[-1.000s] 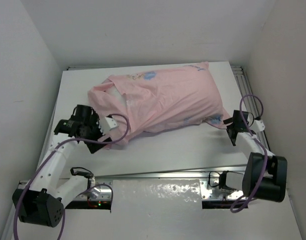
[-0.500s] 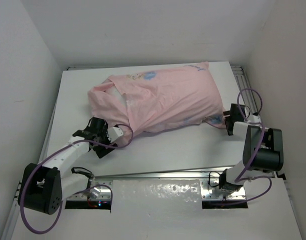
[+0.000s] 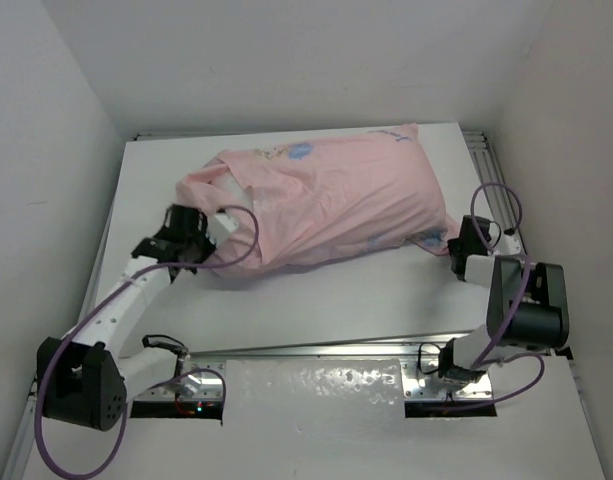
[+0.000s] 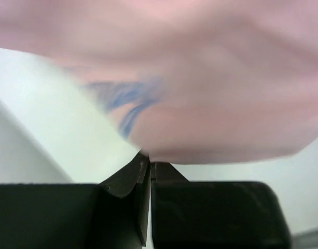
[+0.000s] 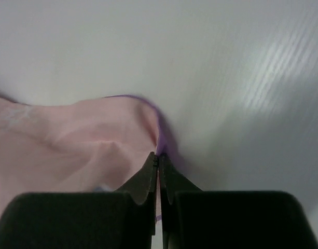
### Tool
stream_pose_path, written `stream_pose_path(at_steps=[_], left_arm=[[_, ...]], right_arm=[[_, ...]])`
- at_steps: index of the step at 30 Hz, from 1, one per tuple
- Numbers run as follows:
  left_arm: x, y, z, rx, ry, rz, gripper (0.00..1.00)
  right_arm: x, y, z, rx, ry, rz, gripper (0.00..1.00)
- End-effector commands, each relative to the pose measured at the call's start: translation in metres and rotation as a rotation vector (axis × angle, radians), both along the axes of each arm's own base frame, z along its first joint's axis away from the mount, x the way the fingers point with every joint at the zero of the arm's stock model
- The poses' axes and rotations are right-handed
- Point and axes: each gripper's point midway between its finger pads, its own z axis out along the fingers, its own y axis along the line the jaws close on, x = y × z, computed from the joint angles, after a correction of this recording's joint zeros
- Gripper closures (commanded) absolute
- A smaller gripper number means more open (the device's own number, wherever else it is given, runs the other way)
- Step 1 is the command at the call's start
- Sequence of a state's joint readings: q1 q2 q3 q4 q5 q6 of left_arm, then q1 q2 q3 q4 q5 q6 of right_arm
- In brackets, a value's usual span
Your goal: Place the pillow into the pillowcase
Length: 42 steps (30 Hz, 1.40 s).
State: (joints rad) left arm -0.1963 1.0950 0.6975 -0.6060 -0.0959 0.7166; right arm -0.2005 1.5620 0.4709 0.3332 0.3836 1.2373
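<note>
Left gripper [image 4: 149, 162] at nine o'clock, right gripper [image 5: 157, 155] at three, both pinch the pillowcase [image 3: 336, 200], maybe to tug it over the pillow [image 3: 249, 204].

pillow [image 3: 248, 206] in pillowcase [image 3: 336, 200], crosswise on table's [image 3: 366, 300] far half — open end left

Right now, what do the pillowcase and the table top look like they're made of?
The pillowcase looks like thin woven fabric, maybe cotton or polyester, matte pale pink; it creases and drapes softly, and blue print shows faintly through. The table top looks like a smooth rigid white board, perhaps plastic or laminate, slightly glossy; the right wrist view shows streaky highlights with fine parallel lines.
</note>
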Motion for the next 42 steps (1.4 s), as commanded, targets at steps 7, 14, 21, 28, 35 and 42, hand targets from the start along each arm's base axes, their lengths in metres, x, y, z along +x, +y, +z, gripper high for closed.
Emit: stream_pose_path(at_steps=[7,14,21,28,35,42], left_arm=[[0.063,0.065,0.259,-0.061,-0.61,0.258,1.0],[0.061,0.055,0.404,-0.201,-0.909,0.267,1.0],[0.018,0.059,0.559,-0.226,-1.3,0.259,1.0],[-0.005,0.053,0.536,-0.241,-1.248,0.24,1.0],[0.004,0.032,0.486,-0.334,-1.101,0.182,1.0],[0.002,0.075,0.429,-0.229,-0.981,0.46,1.0]], right_arm=[[0.034,-0.019,0.221,-0.467,-0.349,0.197,1.0],[0.036,-0.006,0.387,-0.67,-0.621,0.273,1.0],[-0.001,-0.002,0.534,-0.891,-0.791,0.228,1.0],[-0.028,0.015,0.586,-0.992,-0.79,0.318,1.0],[0.074,0.212,0.367,-0.329,-0.46,1.328,0.48],[0.096,0.301,0.237,-0.138,-0.308,1.413,0.15]])
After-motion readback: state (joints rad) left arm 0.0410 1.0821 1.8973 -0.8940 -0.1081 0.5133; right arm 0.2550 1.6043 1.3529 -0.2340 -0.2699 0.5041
